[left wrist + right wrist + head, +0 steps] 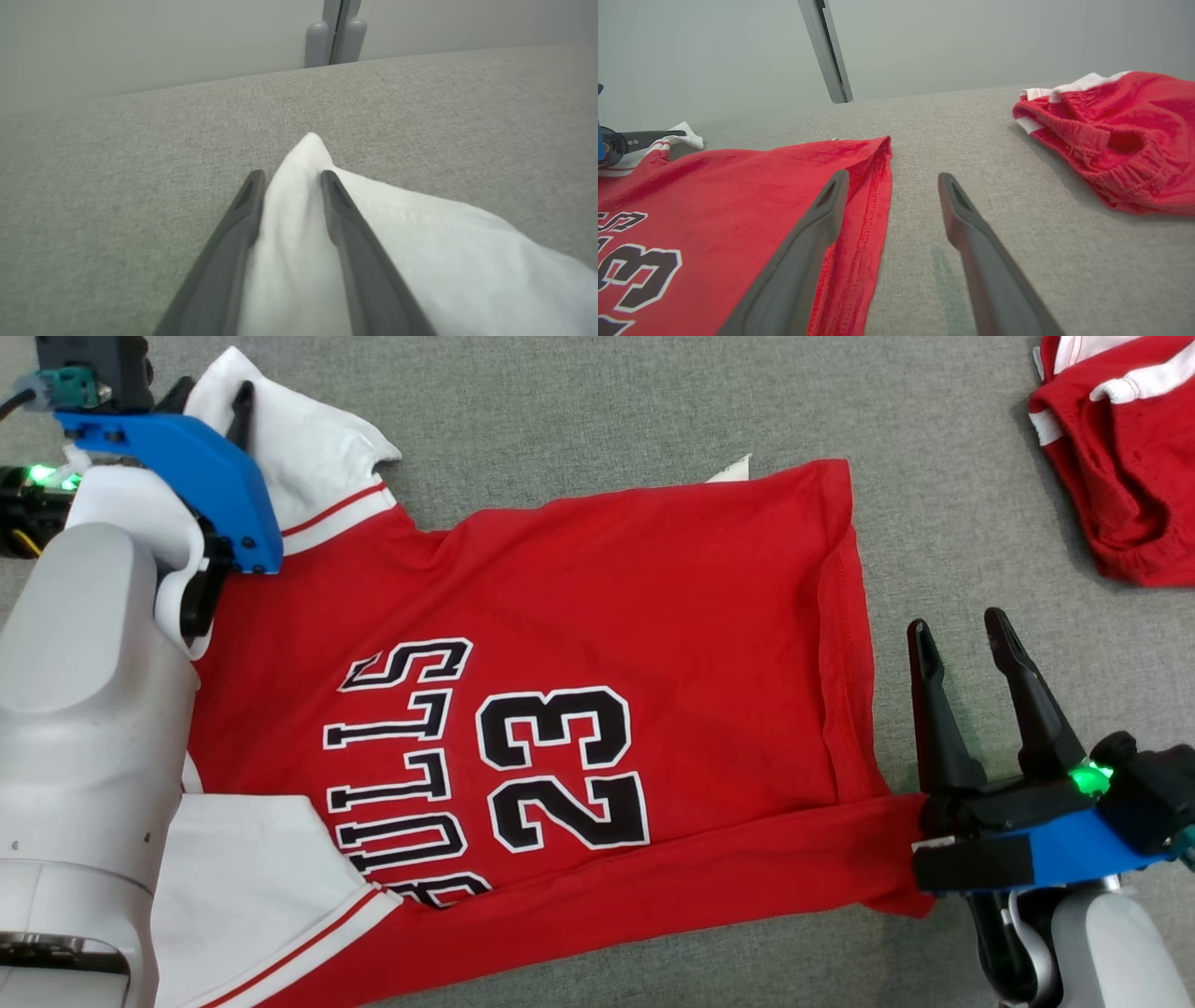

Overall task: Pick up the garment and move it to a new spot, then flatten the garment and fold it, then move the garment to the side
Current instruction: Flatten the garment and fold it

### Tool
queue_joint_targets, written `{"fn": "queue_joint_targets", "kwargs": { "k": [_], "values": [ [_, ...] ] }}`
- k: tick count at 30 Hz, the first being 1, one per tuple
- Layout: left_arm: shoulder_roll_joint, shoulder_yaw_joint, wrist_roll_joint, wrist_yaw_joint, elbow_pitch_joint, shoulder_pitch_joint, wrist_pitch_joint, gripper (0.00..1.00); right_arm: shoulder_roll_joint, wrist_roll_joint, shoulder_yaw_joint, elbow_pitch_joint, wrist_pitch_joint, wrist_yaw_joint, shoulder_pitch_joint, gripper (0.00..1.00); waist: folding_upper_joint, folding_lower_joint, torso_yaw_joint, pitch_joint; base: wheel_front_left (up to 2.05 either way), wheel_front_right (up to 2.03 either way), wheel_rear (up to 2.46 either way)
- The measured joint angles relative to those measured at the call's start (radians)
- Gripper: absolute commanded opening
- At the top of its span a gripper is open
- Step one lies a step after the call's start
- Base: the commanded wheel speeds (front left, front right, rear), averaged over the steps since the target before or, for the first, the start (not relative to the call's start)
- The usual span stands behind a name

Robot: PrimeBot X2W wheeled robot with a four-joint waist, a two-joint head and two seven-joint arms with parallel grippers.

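Closing on the white sleeve (420,242) at far left, the left gripper (289,179) is not yet clamping the cloth between its fingers. Red jersey (653,616) is lying flat on the grey table (607,401). Right gripper (957,625) is hovering beside the hem, fingers spread. Red shorts (1120,476) are lying far right.

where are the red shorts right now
In the head view's top right corner, the red shorts lie bunched, apart from the jersey and beyond the right claw.

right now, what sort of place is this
Probably a robot test bench, not a home: a grey fabric-covered surface, bare pale walls with a metal post, and a red jersey and red shorts laid out.
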Motion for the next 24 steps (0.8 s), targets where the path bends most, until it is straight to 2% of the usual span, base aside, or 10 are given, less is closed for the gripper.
{"fn": "queue_joint_targets", "kwargs": {
  "k": [8, 21, 22, 23, 24],
  "values": [
    [0.015, -0.107, -0.082, -0.004, 0.016, -0.036, -0.077, 0.00, -0.053, 0.052, -0.002, 0.111, 0.013, 0.000, -0.122, 1.00, -0.0002, -0.0001, 0.020, -0.010, 0.00, 0.00, 0.00],
    [-0.026, -0.229, -0.163, -0.004, 0.029, -0.081, -0.202, 0.00, -0.199, 0.173, 0.107, 0.478, 0.097, 0.000, -0.431, 1.00, -0.0001, 0.0000, 0.122, 0.010, 0.00, 0.00, 0.00],
    [-0.030, -0.237, -0.168, -0.004, 0.030, -0.082, -0.214, 0.00, -0.209, 0.180, 0.116, 0.500, 0.108, 0.000, -0.439, 0.50, -0.0002, 0.0000, 0.129, 0.010, 0.00, 0.00, 0.00],
    [-0.031, -0.245, -0.174, -0.004, 0.032, -0.082, -0.225, 0.00, -0.217, 0.188, 0.123, 0.513, 0.115, 0.000, -0.447, 0.40, -0.0002, -0.0001, 0.134, 0.009, 0.00, 0.00, 0.00],
    [-0.032, -0.249, -0.181, -0.004, 0.034, -0.082, -0.238, 0.00, -0.226, 0.197, 0.134, 0.524, 0.128, 0.000, -0.457, 0.00, -0.0003, -0.0001, 0.136, 0.007, 0.00, 0.00, 0.00]
  ]
}}
